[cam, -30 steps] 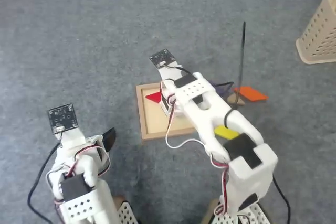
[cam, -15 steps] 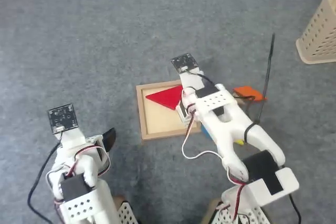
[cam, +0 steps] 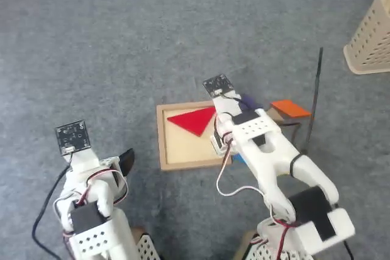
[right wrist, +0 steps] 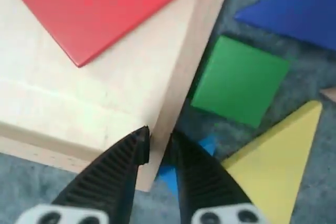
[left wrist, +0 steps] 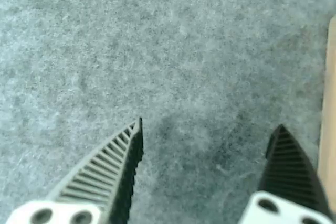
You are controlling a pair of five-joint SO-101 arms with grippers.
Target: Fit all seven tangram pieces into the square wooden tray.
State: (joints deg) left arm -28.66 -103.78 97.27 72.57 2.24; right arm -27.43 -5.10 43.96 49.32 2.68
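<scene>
One of seven placed: red triangle in tray. Green square, yellow triangle, blue triangle beside it on table. Right gripper fingers near-closed, possibly pinching tray rim; left gripper fingers spread.

red triangle in wooden tray

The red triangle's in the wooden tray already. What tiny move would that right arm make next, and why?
Probably slide the right claw off the square wooden tray's rim toward the green square piece and open up. The claw has the rim between its fingers, the red triangle already lies inside, and the green square sits close, just outside the rim.
</scene>
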